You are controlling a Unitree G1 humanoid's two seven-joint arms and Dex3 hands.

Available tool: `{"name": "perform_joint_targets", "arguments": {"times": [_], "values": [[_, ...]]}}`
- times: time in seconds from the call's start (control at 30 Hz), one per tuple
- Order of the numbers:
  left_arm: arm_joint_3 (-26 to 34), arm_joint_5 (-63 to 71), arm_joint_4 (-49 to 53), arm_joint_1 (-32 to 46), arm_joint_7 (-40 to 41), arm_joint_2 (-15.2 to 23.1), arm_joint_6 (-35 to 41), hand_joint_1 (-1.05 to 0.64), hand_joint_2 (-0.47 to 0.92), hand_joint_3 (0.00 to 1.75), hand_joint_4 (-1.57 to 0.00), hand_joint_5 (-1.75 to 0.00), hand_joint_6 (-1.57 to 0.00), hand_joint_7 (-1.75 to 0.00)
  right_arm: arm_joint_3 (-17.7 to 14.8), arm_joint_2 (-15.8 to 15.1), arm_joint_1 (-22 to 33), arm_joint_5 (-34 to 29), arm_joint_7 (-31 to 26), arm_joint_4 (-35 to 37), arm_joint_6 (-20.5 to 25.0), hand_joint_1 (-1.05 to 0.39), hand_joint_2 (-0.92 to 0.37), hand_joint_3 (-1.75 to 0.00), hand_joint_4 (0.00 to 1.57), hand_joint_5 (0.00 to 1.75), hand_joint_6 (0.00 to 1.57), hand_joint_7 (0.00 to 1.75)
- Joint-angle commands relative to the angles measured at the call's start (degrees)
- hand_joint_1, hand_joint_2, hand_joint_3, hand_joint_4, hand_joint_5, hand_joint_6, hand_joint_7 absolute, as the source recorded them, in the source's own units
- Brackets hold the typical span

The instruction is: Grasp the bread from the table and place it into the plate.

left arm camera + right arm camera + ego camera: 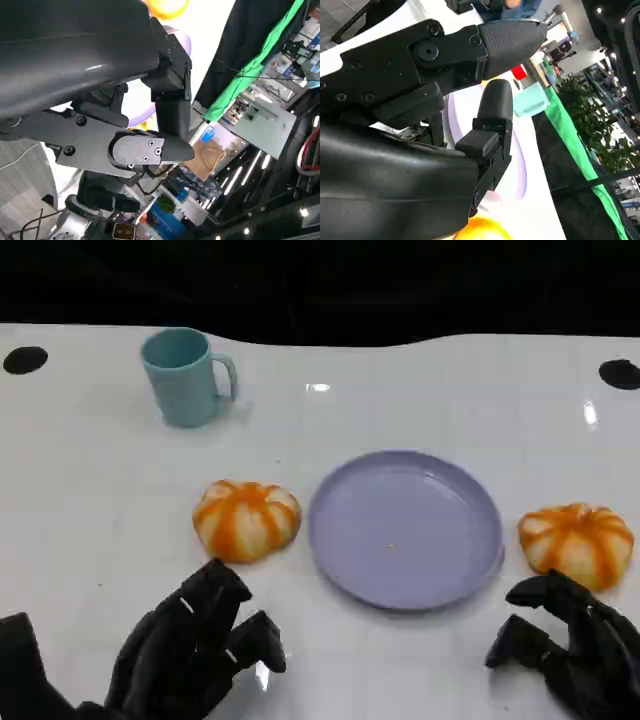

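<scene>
Two orange-and-white striped bread rolls lie on the white table. One bread (246,519) is just left of the lavender plate (405,528); the other bread (577,543) is just right of it. The plate has nothing on it. My left hand (190,648) hovers near the front edge, below the left bread, fingers apart and holding nothing. My right hand (570,645) is directly in front of the right bread, fingers spread and empty. The left wrist view shows a sliver of bread (167,7) and plate (182,42) past my fingers (170,107); the right wrist view shows bread (482,230) and plate (520,165).
A teal mug (185,375) stands at the back left, handle to the right. Two black round marks (25,360) (620,373) sit at the table's far corners. A dark backdrop lies beyond the table's far edge.
</scene>
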Motion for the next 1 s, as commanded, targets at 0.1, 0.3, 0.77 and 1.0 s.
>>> {"name": "perform_joint_targets", "arguments": {"times": [0.1,0.3,0.77,1.0], "values": [[-0.17,0.3,-0.36,0.22,-0.34,0.5,-0.59,-0.55,0.92,0.26,-0.73,-1.75,-0.55,-1.63,-0.48,-0.73,0.05,0.09,-0.48,0.48,0.28,-0.52,-0.92,-0.21,0.68,1.47,0.62,1.12],[-0.26,0.4,-0.05,0.24,-0.32,0.64,-0.56,-0.56,0.92,0.25,-0.73,-1.75,-0.53,-1.65,-0.56,-0.81,-0.19,0.02,0.06,1.24,-0.51,-0.54,-0.92,-0.2,0.68,1.47,0.63,1.14],[0.07,0.17,0.14,-0.18,-0.46,0.7,-0.62,-0.55,0.92,0.28,-0.72,-1.75,-0.52,-1.65,-0.51,-0.67,-0.3,0.13,-0.52,0.98,0.35,-0.52,-0.92,-0.22,0.68,1.46,0.59,1.16],[-1.63,6.98,-0.4,-1.73,-0.56,0.91,-10.79,-0.54,0.92,0.42,-0.59,-1.71,-0.49,-1.38,-0.41,-0.5,-0.67,-0.21,-1.29,1.31,0.06,-0.53,-0.92,-0.23,0.68,1.47,0.59,1.18]]}}
